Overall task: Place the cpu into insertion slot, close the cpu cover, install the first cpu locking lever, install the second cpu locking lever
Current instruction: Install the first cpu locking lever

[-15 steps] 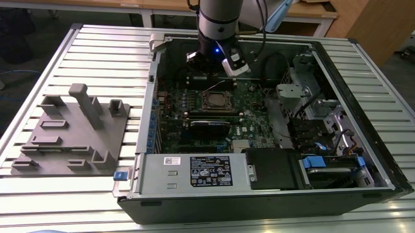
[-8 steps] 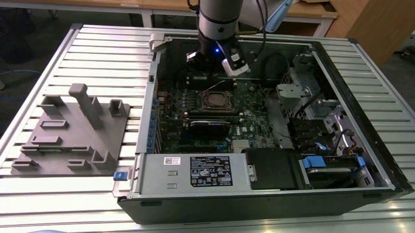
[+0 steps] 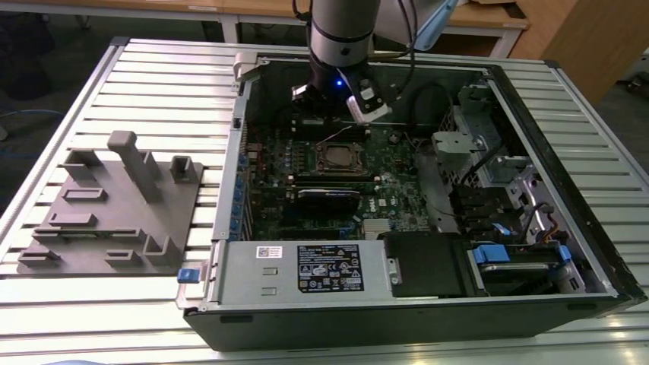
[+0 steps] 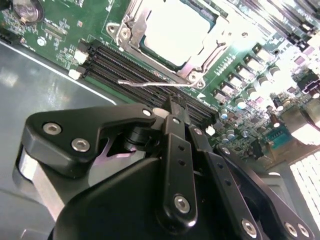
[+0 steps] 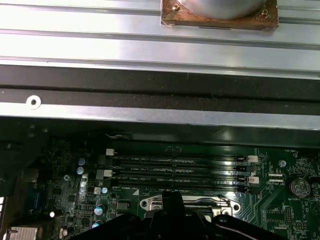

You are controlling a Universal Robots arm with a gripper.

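Note:
Inside the open computer case the insertion slot sits mid-motherboard. In the second wrist view the cpu lies in it, its silver top bright, and the cpu cover lies flat around it. A thin wire locking lever stands out from the socket's near corner, raised off the board. My gripper hangs just over that lever with its fingers shut together. I cannot tell whether they touch the lever. The exterior view shows the gripper just behind the socket. Its dark tip is just beyond the socket's far edge.
Long black memory slots run beside the socket, next to the case's metal wall. A grey fixture block with upright pegs sits on the slatted table at the exterior view's left. The power supply and drive bays fill the case's near side.

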